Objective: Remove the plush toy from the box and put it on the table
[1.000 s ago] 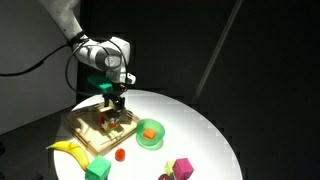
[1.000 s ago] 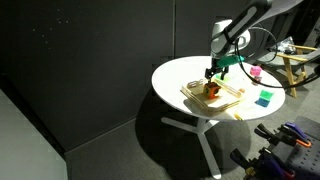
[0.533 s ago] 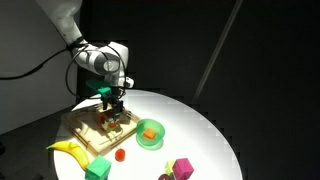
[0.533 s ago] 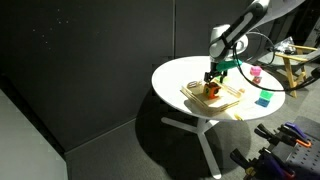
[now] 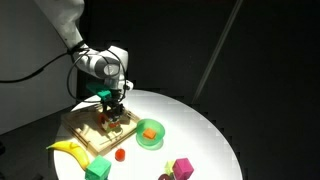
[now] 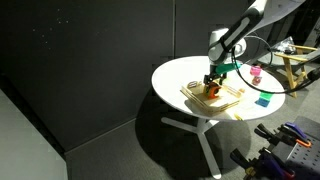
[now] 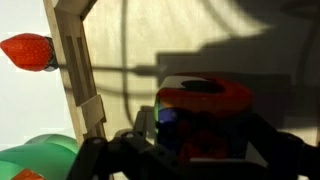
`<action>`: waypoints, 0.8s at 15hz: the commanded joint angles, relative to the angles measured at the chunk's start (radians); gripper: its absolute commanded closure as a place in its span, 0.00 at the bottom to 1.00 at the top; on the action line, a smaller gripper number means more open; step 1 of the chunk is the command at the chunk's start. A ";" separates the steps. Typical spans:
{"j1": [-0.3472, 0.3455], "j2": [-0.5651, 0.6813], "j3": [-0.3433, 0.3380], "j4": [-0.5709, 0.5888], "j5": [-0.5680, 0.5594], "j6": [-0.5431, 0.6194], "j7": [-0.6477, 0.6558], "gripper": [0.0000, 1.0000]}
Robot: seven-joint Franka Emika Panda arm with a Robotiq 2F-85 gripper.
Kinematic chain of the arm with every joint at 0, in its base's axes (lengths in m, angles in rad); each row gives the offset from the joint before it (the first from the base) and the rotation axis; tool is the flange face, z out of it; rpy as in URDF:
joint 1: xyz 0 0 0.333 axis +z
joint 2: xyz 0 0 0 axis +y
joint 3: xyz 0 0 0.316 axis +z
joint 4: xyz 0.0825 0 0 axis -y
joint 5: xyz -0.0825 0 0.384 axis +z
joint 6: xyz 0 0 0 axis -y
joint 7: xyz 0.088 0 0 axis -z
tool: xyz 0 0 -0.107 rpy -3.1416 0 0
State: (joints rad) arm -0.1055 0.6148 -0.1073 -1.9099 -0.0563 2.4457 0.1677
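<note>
The plush toy [image 5: 112, 123], orange, red and white, lies in the tan wooden box [image 5: 86, 137] on the round white table [image 5: 200, 135]. My gripper [image 5: 114, 112] is lowered into the box right over the toy. In the wrist view the toy [image 7: 205, 112] sits between my two dark fingers [image 7: 200, 150], which stand open on either side of it. The box rim [image 7: 80, 70] runs along the left of that view. In an exterior view the gripper [image 6: 212, 84] is down on the toy [image 6: 211, 91] in the box [image 6: 230, 97] on the table [image 6: 180, 72].
A green bowl [image 5: 150, 133] with an orange item stands just beside the box. A banana [image 5: 68, 148], a green cube [image 5: 97, 168], a small red item [image 5: 120, 154] and a magenta cube [image 5: 182, 167] lie near the table's front edge.
The arm has sunk a little, bringing the gripper lower over the toy in the box. The toy and the box have not moved.
</note>
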 commanded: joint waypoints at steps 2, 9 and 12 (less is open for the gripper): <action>-0.003 0.029 -0.002 0.034 0.022 -0.006 -0.027 0.25; 0.029 -0.008 -0.030 0.034 0.003 -0.062 0.031 0.67; 0.046 -0.043 -0.050 0.023 -0.006 -0.095 0.056 0.77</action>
State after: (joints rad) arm -0.0871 0.6199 -0.1289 -1.8823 -0.0563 2.4080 0.1797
